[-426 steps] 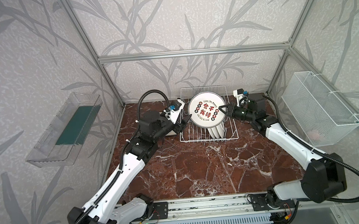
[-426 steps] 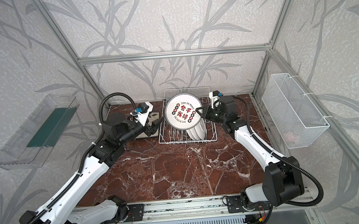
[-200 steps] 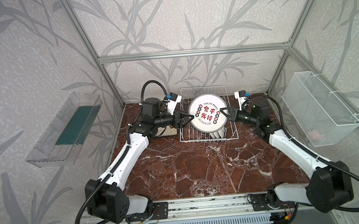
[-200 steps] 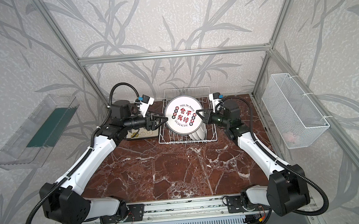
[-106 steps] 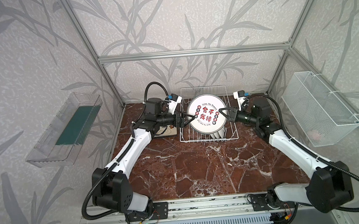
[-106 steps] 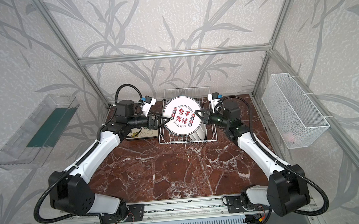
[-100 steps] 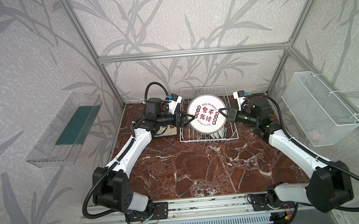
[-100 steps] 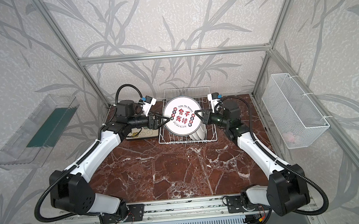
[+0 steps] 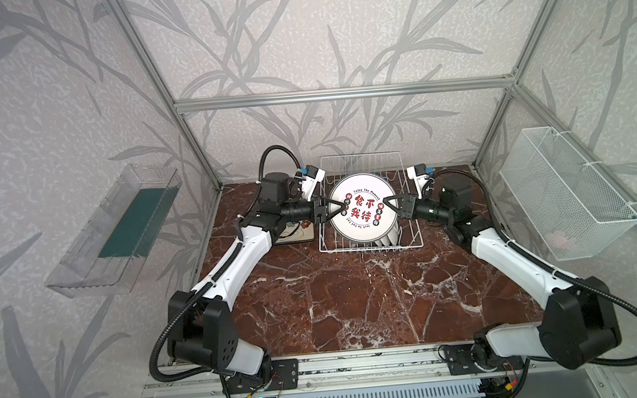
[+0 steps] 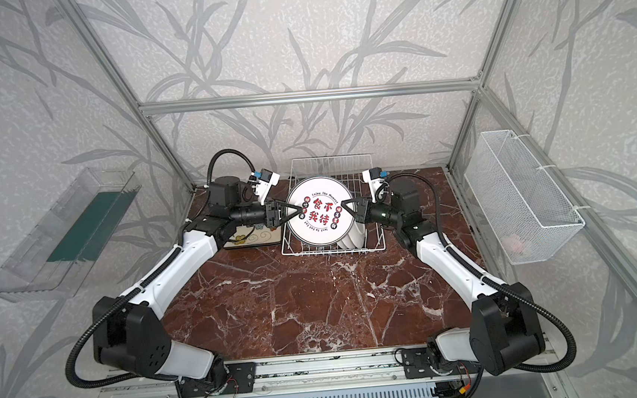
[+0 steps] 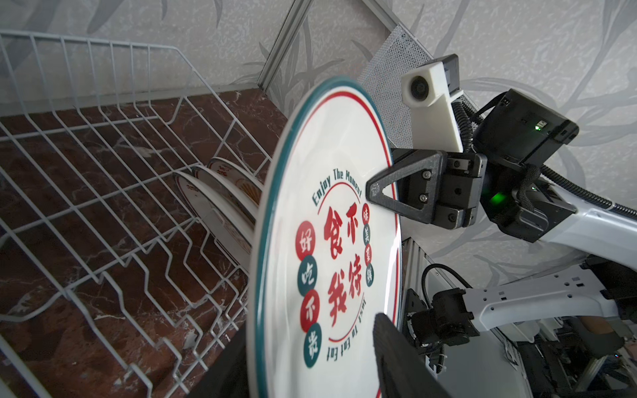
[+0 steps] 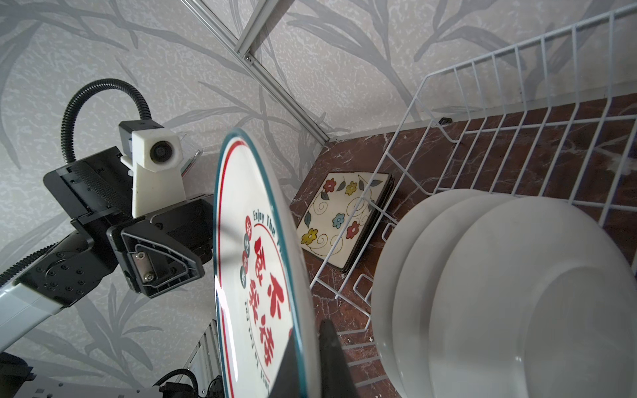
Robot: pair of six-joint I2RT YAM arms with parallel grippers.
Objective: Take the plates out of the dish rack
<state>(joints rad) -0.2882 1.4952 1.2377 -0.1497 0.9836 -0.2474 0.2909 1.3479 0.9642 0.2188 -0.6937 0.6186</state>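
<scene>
Pinching round plate [image 9: 364, 229] rim: right pincer [image 9: 385, 203]; left pincer [image 9: 343, 207] straddles opposite rim.

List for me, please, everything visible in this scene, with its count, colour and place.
lettered plate: one, white with teal rim and red characters, upright above the dish rack, between both claws
white plates: three, white, standing on edge in the dish rack
flowered plates: a stack, count unclear, cream with coloured flowers, flat on the table left of the rack
dish rack: one, white wire, back middle of the table
clear tray: one, clear with green insert, left wall
mesh basket: one, white, right wall
table: one, red-brown marble
left claw: one, black, astride the lettered plate's left rim, grip unclear
right claw: one, black, shut on its right rim
</scene>
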